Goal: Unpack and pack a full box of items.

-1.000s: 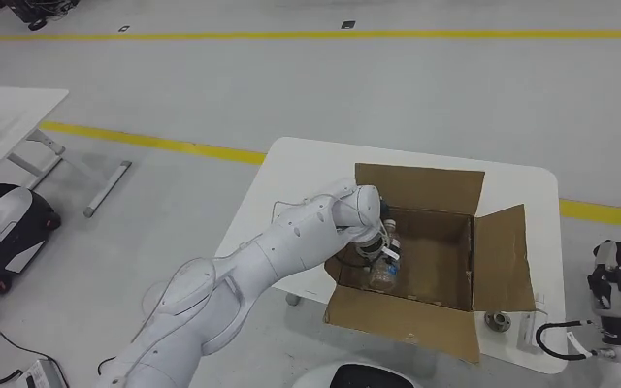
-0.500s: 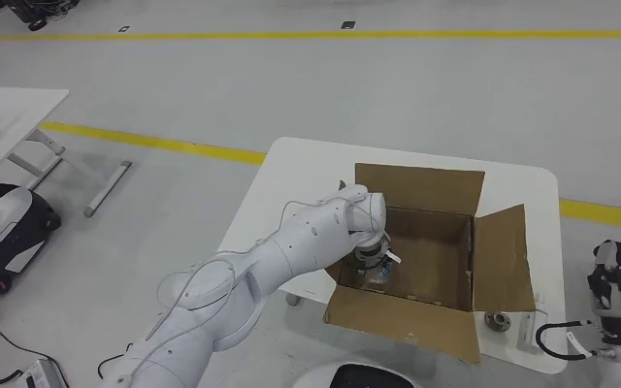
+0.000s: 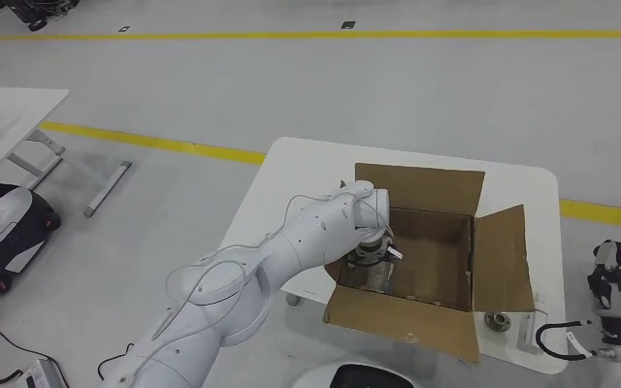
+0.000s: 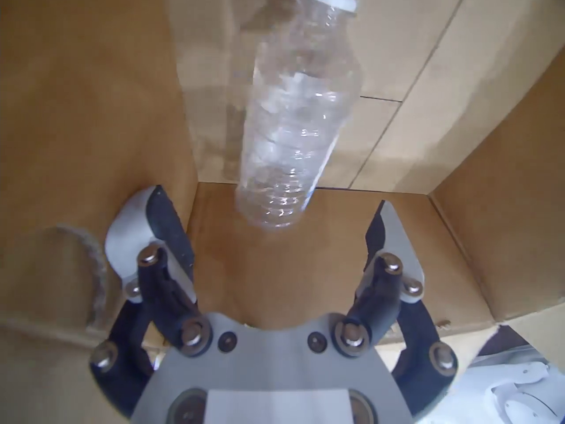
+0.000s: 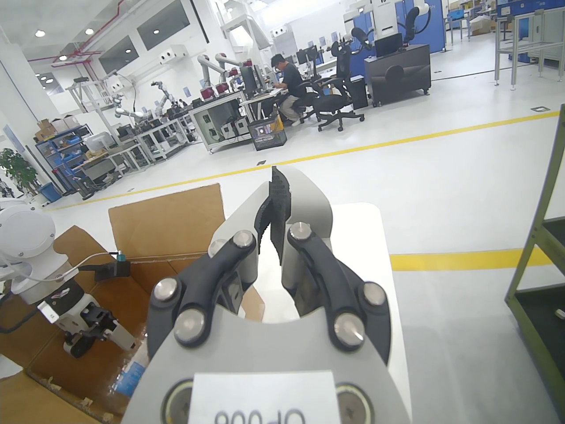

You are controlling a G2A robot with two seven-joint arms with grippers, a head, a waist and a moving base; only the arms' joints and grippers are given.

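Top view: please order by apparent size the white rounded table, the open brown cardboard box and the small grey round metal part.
1. White rounded table
2. Open brown cardboard box
3. Small grey round metal part, by far the smallest

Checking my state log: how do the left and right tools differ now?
The left tool is open; the right tool is shut. The left tool is inside the box, near a bottle; the right tool is outside it. Both are empty.
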